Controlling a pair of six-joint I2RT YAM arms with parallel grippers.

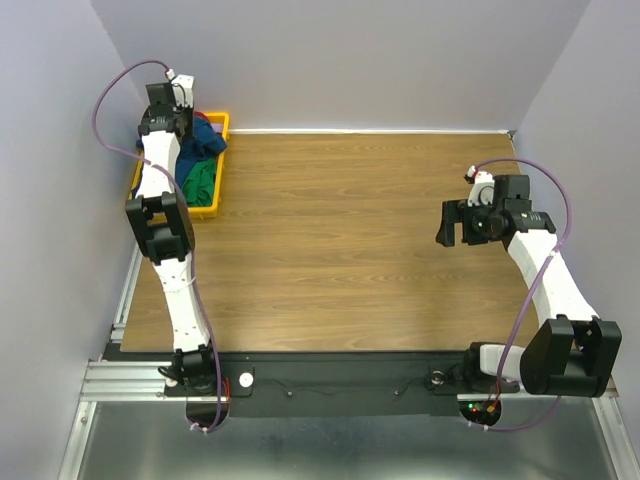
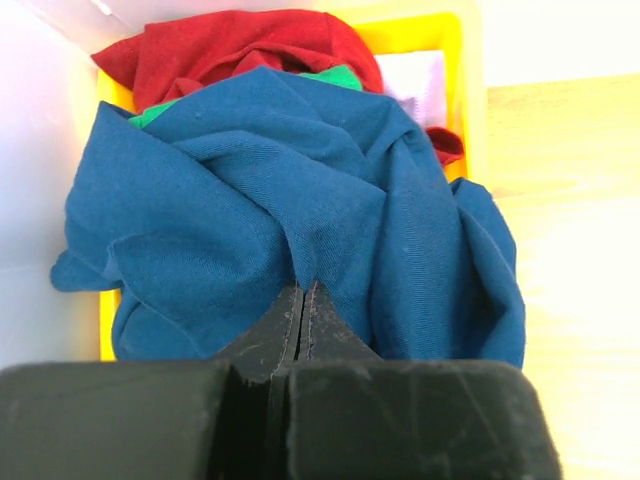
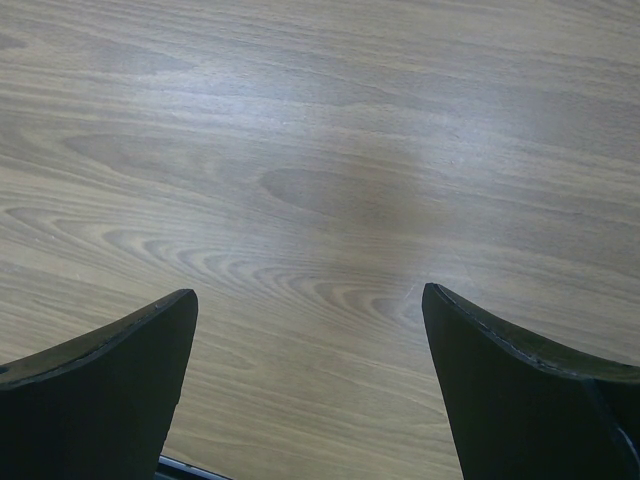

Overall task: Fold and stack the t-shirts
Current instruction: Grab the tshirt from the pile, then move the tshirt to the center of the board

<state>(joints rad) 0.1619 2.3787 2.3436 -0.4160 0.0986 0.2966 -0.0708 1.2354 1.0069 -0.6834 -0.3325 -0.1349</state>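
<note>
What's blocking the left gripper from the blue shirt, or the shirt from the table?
Nothing visible. The shut left gripper touches the blue shirt, topmost in the yellow tray; only the tray's wall lies toward the table.

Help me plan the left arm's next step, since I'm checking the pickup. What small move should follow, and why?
Probably lift the left gripper straight up, drawing the blue shirt out of the yellow tray. Its fingers are shut on a fold of that shirt, which lies on top of the red shirt and green shirt, so it should come free first.
</note>
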